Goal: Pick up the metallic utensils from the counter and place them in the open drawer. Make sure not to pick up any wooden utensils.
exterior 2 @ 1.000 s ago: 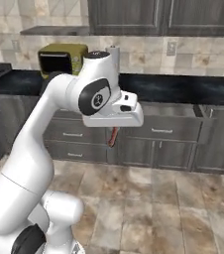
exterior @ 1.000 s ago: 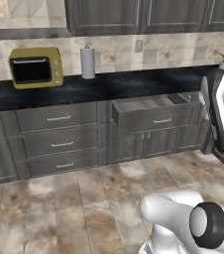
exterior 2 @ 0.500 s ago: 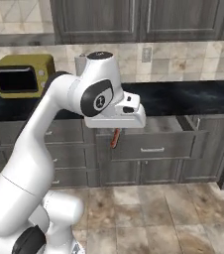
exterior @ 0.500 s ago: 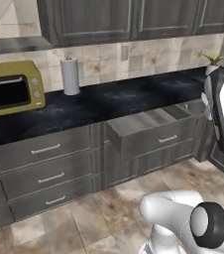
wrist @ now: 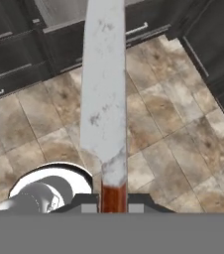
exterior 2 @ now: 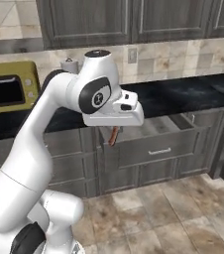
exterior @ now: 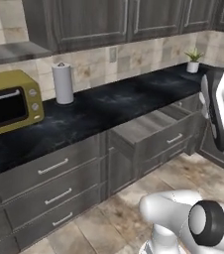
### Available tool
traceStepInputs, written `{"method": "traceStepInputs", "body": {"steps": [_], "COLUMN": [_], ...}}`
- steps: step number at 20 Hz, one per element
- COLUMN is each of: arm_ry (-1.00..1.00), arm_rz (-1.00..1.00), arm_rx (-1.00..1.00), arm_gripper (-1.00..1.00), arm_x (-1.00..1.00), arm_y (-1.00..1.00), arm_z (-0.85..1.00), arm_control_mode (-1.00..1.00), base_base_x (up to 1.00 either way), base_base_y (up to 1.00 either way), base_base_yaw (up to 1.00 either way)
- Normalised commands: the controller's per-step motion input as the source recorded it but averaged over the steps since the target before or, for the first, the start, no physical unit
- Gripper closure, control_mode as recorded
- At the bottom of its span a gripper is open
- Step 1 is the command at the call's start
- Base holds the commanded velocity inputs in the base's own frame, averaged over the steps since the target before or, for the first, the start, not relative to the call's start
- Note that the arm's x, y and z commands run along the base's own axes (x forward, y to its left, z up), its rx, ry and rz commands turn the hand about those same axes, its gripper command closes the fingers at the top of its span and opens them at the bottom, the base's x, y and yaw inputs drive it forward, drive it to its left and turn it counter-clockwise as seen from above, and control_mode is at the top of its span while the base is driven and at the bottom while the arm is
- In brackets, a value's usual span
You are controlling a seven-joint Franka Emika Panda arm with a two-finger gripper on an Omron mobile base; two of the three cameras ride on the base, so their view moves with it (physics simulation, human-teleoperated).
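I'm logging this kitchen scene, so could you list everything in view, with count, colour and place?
knife: one, pale silvery blade with red-brown handle, clamped in the gripper, above the floor
counter: one, glossy black, along the wall over the grey cabinets
open drawer: one, grey-brown front, pulled out below the counter
closed drawers: several, dark grey with silver handles, left of the open drawer
toaster oven: one, olive yellow, on the counter at left
paper towel roll: one, white, upright on the counter beside the oven
potted plant: one, green in a white pot, far right of the counter
wall cabinets: several, dark grey, above the backsplash
floor: brown-beige tiles
gripper: one, dark fingertips, shut on the knife handle
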Motion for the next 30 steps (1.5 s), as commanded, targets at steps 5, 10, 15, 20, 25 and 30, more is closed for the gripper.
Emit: {"method": "traceStepInputs", "body": {"steps": [5, 10, 15, 20, 25, 30], "arm_ry": [0.0, 0.0, 0.0, 0.0, 0.0, 0.0], "arm_rz": [0.0, 0.0, 0.0, 0.0, 0.0, 0.0], "arm_rx": [0.0, 0.0, 0.0, 0.0, 0.0, 0.0], "arm_gripper": [1.0, 1.0, 1.0, 1.0, 1.0, 1.0], "arm_x": [0.0, 0.0, 0.0, 0.0, 0.0, 0.0], "arm_y": [0.0, 0.0, 0.0, 0.0, 0.0, 0.0], "arm_z": [0.0, 0.0, 0.0, 0.0, 0.0, 0.0], "arm_control_mode": [1.0, 1.0, 1.0, 1.0, 1.0, 1.0], "base_base_x": [0.48, 0.94, 0.8, 0.55, 0.05, 0.0], "base_base_y": [0.5, -0.08, -0.51, -0.5, -0.38, -0.43], "base_base_yaw": [-0.31, 0.01, 0.26, 0.4, 0.49, 0.47]}}
